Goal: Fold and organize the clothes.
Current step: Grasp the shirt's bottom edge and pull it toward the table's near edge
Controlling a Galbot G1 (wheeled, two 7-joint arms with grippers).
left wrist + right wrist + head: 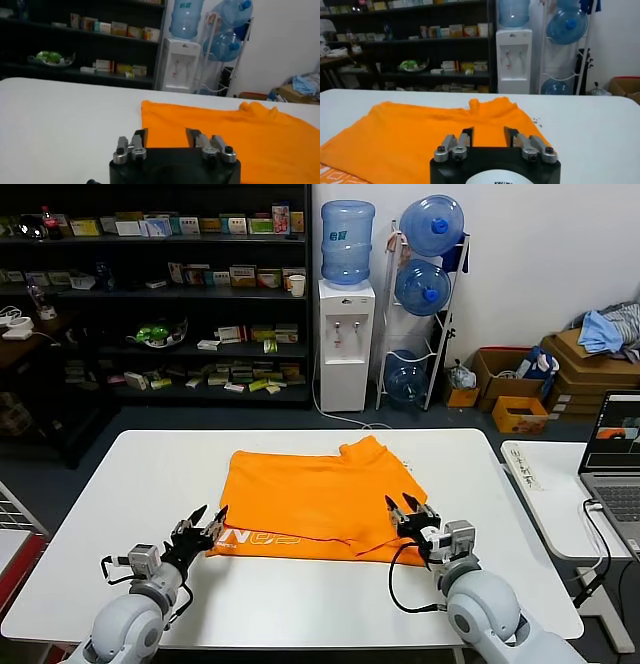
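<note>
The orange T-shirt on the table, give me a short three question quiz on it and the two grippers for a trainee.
1. True or false: the orange T-shirt lies spread on the white table.
2. Multiple choice: the white lettering shows near which gripper? A) the left gripper B) the right gripper C) neither
3. Short answer: how do the jaws of both grippers stand, and is either holding cloth?

Key
1. True: it lies partly folded on the table, one sleeve towards the far side.
2. A: the lettering sits at the near edge by the left gripper.
3. Both stand open at the shirt's near edge, one at each corner, and neither holds any cloth.
</note>
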